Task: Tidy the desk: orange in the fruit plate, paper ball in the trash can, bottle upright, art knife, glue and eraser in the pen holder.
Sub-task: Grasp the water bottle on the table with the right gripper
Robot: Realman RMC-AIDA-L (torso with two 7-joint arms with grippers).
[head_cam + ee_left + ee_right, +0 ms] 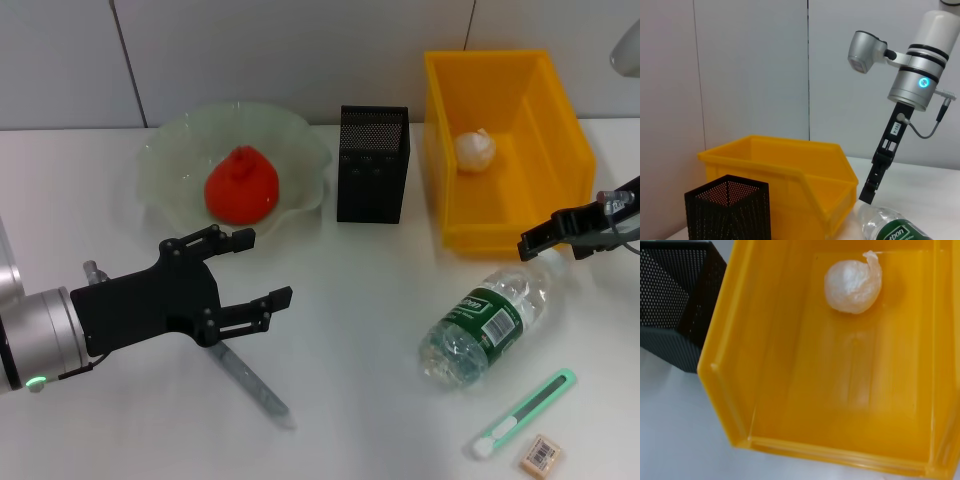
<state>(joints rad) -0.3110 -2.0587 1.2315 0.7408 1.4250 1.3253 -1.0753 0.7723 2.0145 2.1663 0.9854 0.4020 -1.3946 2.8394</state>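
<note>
the bottle's [487, 320] cap end is hidden behind the right hand [548, 240], whose arm the head view's edge cuts off. the left hand [245, 270] covers part of a grey rod [250, 385] lying on the worktop. the pen holder's [372, 165] inside cannot be made out.

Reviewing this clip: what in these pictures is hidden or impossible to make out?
- Pen holder: its inside is unseen in every view, hidden by the mesh walls.
- Right gripper: head view cuts it at the edge; finger state unclear.
- Bottle: cap hidden behind the right gripper.
- Eraser: sticker print too small.
</note>
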